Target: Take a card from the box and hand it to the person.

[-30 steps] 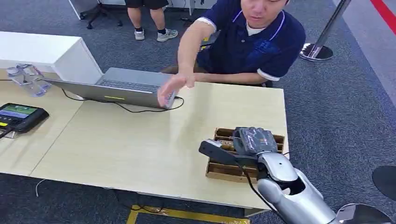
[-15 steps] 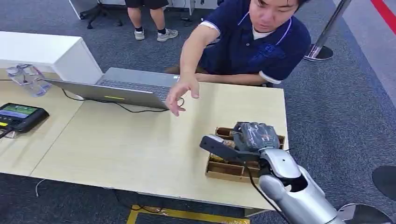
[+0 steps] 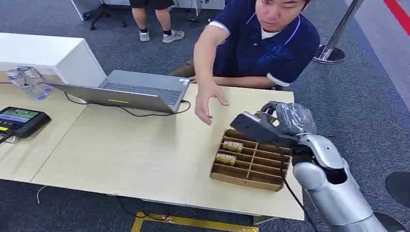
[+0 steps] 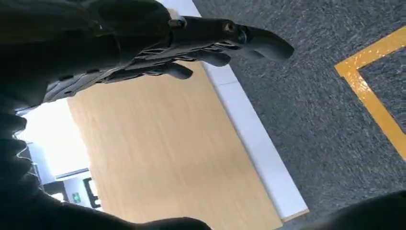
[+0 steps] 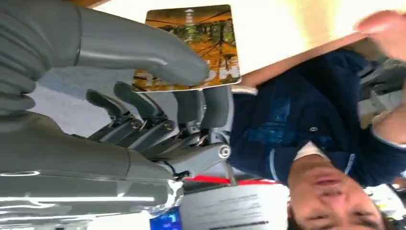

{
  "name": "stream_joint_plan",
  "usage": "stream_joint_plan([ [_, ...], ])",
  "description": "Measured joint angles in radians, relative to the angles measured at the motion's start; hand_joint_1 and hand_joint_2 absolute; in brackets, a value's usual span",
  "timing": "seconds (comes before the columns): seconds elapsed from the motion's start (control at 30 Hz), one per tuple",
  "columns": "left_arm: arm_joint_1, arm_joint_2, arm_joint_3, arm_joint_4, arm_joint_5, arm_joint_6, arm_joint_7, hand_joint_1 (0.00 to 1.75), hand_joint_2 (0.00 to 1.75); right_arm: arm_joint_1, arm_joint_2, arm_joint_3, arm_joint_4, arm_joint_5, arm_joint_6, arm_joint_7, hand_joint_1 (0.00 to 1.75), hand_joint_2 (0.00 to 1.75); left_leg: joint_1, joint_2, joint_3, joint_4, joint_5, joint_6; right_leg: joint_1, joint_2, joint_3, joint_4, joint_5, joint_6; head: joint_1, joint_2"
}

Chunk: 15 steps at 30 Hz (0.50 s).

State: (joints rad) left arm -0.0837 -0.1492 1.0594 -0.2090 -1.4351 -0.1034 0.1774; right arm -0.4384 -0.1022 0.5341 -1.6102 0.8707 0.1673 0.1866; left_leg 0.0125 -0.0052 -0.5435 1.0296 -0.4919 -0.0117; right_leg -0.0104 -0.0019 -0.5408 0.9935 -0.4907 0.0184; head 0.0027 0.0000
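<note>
One card pinched in right hand above box, centre right; left hand spread, empty; person's hand near.

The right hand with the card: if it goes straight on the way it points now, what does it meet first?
Probably the person's outstretched open hand. The robot's right hand, pinching the orange picture card, points over the brown divided cardboard box toward it. Depth is unclear, so it might pass beside.

Grey carpet surrounds the light wooden table; a white cabinet stands beside it, yellow floor tape below its near edge.
</note>
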Motion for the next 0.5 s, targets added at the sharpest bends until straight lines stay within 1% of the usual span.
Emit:
stream_joint_plan([
  [0.07,0.0,0.0,-0.001,0.0,-0.005,-0.002,-0.005,0.0,1.75,-0.017,-0.002,-0.019,0.0,-0.07,0.037,-0.023,1.59,1.75,0.0,0.0,0.0,0.0,0.0,0.0,0.0,0.0,0.0,0.0,0.0,0.0,0.0,0.0],
  [0.13,-0.001,0.0,-0.003,0.0,-0.012,-0.006,-0.008,0.0,1.75,-0.034,-0.01,-0.039,0.003,-0.168,0.078,-0.061,1.59,1.75,0.0,0.0,0.0,0.0,0.0,0.0,0.0,0.0,0.0,0.0,0.0,0.0,0.0,0.0],
  [0.23,-0.001,0.001,-0.009,0.0,-0.017,-0.011,-0.008,0.0,1.75,-0.043,-0.015,-0.058,0.015,-0.268,0.105,-0.112,1.59,1.75,0.0,0.0,0.0,0.0,0.0,0.0,0.0,0.0,0.0,0.0,0.0,0.0,0.0,0.0],
  [0.27,-0.001,0.002,-0.011,0.0,-0.018,-0.012,-0.008,0.0,1.75,-0.046,-0.016,-0.063,0.03,-0.319,0.117,-0.14,1.59,1.75,0.0,0.0,0.0,0.0,0.0,0.0,0.0,0.0,0.0,0.0,0.0,0.0,0.0,0.0],
  [0.4,-0.002,0.002,-0.023,0.0,-0.022,-0.016,-0.008,0.0,1.75,-0.064,-0.013,-0.063,0.115,-0.469,0.099,-0.256,1.59,1.75,0.0,0.0,-0.001,0.0,0.0,0.0,0.0,0.0,0.0,0.0,0.0,0.0,0.0,0.0],
  [0.5,-0.003,0.003,-0.025,0.0,-0.022,-0.017,-0.006,0.0,1.75,-0.081,-0.001,-0.059,0.17,-0.511,0.076,-0.298,1.59,1.75,0.0,0.0,-0.001,0.0,0.0,0.0,0.0,0.0,0.0,0.0,0.0,0.0,0.0,0.0],
])
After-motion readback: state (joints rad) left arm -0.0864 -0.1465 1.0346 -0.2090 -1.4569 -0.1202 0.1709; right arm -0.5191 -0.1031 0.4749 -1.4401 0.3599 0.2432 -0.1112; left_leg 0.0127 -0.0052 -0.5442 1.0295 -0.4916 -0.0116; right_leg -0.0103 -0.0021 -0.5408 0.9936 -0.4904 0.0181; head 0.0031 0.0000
